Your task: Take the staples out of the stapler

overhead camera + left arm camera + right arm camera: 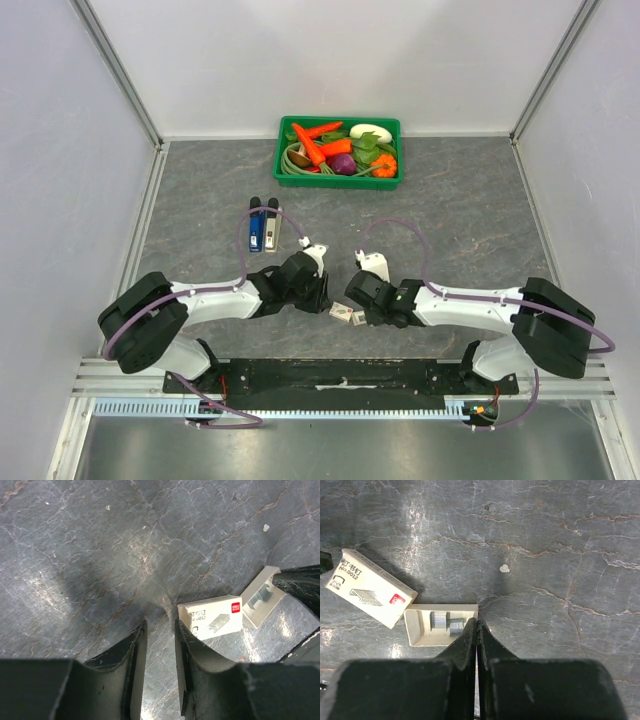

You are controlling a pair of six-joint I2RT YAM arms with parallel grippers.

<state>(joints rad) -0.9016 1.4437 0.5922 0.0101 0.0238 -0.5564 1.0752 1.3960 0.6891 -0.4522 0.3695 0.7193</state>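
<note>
Both over veined tabletop [570,540]: left gripper [160,630] slightly open, right gripper [477,625] closed at cardboard tray [414,629].

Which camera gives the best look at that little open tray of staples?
The right wrist view: the tray lies open, facing the camera, with staples visible inside. The left wrist view catches it at the right edge, partly hidden. From the top it is a tiny pale speck.

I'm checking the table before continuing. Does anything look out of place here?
The staple box is apart: its white cardboard sleeve lies askew beside the open white tray, with metal staples exposed. The blue and black stapler lies farther back, untouched.
</note>
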